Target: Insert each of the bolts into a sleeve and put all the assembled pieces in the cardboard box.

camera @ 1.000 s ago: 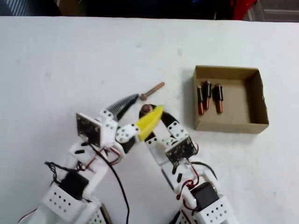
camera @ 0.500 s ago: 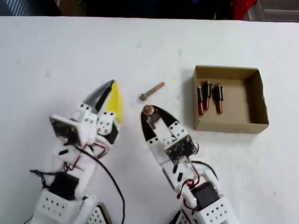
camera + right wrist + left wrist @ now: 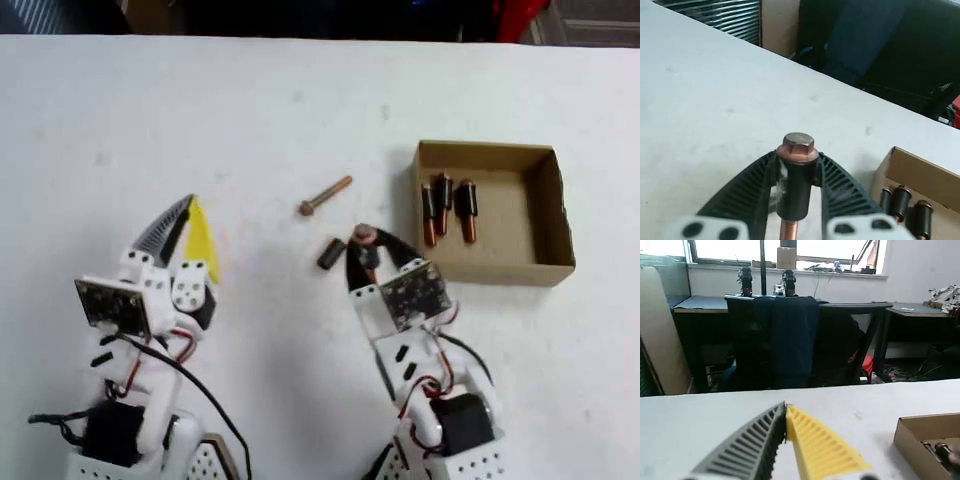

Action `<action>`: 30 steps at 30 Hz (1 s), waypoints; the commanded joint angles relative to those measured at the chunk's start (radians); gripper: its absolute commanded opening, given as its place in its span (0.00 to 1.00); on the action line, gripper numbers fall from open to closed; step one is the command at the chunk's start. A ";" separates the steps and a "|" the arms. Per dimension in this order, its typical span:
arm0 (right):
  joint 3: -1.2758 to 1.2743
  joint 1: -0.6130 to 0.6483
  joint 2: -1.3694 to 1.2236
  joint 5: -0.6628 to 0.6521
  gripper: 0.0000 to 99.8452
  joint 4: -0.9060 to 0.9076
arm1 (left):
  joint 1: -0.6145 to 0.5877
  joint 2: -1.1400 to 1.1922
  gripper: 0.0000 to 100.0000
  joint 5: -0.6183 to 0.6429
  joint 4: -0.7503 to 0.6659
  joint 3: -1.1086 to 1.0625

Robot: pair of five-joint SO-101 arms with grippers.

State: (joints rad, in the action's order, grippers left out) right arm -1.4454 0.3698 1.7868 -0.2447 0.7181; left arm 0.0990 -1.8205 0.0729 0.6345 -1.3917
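Right claw [image 3: 366,250] clamped on sleeved bolt [image 3: 798,150], long axis across the fingers, head pointing up. Loose sleeve [image 3: 331,253] just beside it; cardboard box [image 3: 545,215] left wall near on the other side. Loose bolt [image 3: 325,195] lies diagonal on surface [image 3: 200,110], shank toward box. Left claw [image 3: 190,208] closed, empty, well apart.

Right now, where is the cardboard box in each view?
High view: box at right, just beyond the right gripper.
Left wrist view: beyond the left gripper, partly cut off.
Right wrist view: beyond the gripped bolt, to one side.
Shared landmark: the assembled pieces inside it.
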 commanded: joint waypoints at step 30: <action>0.867 -0.496 -1.237 -0.026 0.02 0.045 | -0.131 -0.010 0.02 -0.011 0.315 -0.281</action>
State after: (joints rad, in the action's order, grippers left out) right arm -0.6797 -0.0982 0.6114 -0.2447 0.8147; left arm -0.0269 -1.8236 0.0729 0.9398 -1.6648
